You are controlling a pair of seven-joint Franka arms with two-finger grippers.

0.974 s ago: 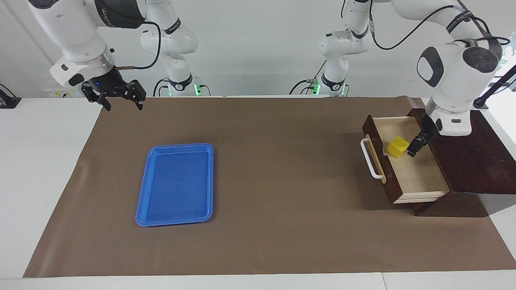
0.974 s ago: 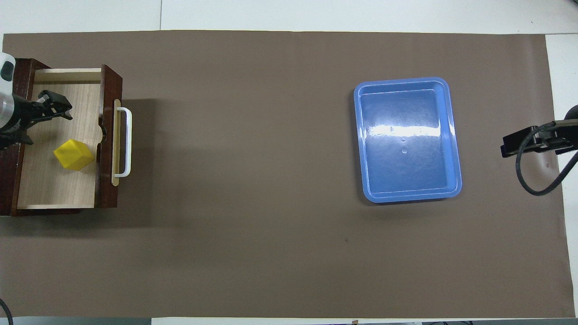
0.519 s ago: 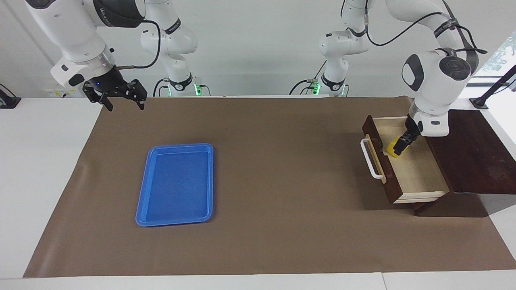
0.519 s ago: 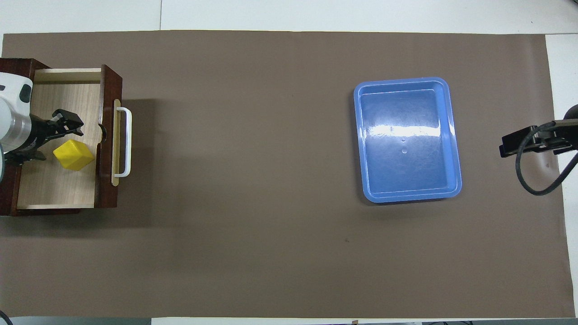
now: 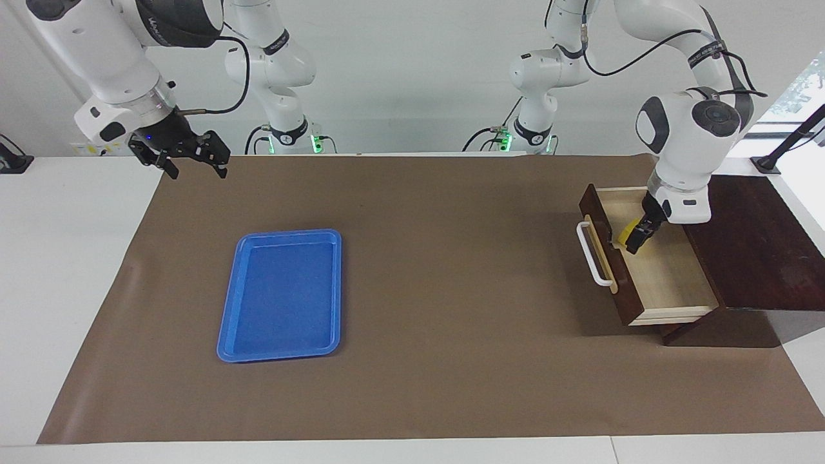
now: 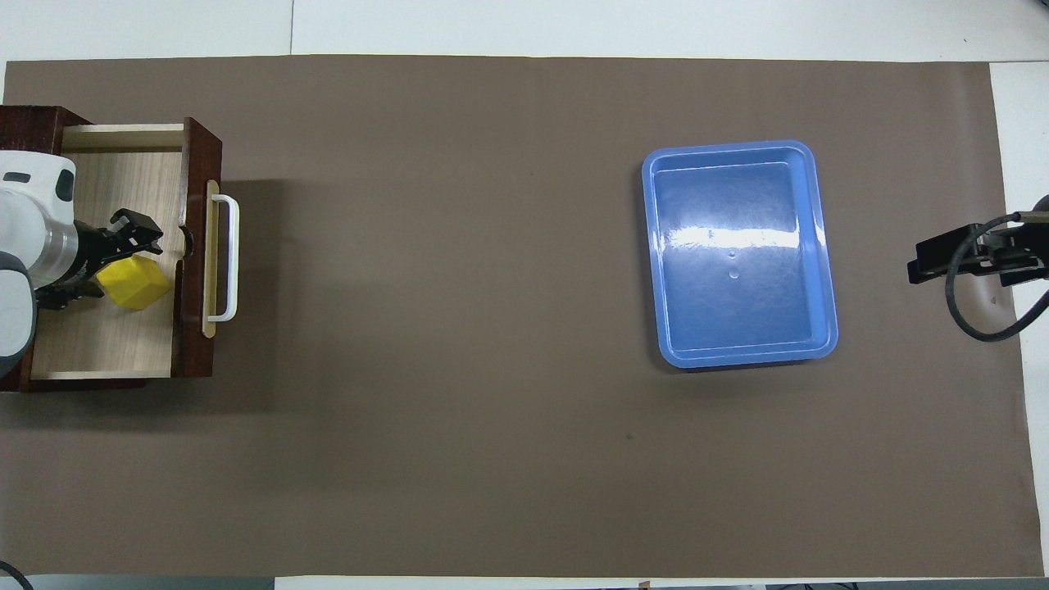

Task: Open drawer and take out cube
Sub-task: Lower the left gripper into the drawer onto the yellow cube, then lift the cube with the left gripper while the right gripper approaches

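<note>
Cube (image 6: 138, 283): yellow, lying on the pale wood floor of the open drawer, close to the inside of the drawer front, about midway along it.
Right arm: comes down from the top corner of the facing view, elbow high, wrist bent toward the table; it waits.
Right gripper (image 5: 198, 171): up in the air over the edge of the brown mat at the right arm's end of the table, pointing down, its two fingers clearly spread with nothing between them.
Tray (image 5: 283, 233): blue plastic, flat on the mat, toward the right arm's end, well apart from the drawer.
Mat (image 5: 451, 290): brown sheet covering most of the white table (image 5: 71, 258), with a slight wrinkle along the edge at the right arm's end.
Drawer (image 5: 670, 277): pulled fully out of its dark brown cabinet (image 5: 754, 245) at the left arm's end; dark front, white bar handle (image 5: 593, 254) facing the tray.
Left arm: arched high over the cabinet, last joint turned steeply down, wrist tilted toward the drawer front.
Left gripper (image 5: 635, 242): lowered inside the drawer right at the cube; seen from overhead, its fingers stand apart on either side of the cube, one toward each end of the drawer. Whether the fingertips already press on the cube cannot be told; the cube sits on the drawer floor.
Room: plain white wall (image 5: 419, 77) past the table, both arm bases mounted side by side along it, black cables looping from them, small green lights at their feet.
</note>
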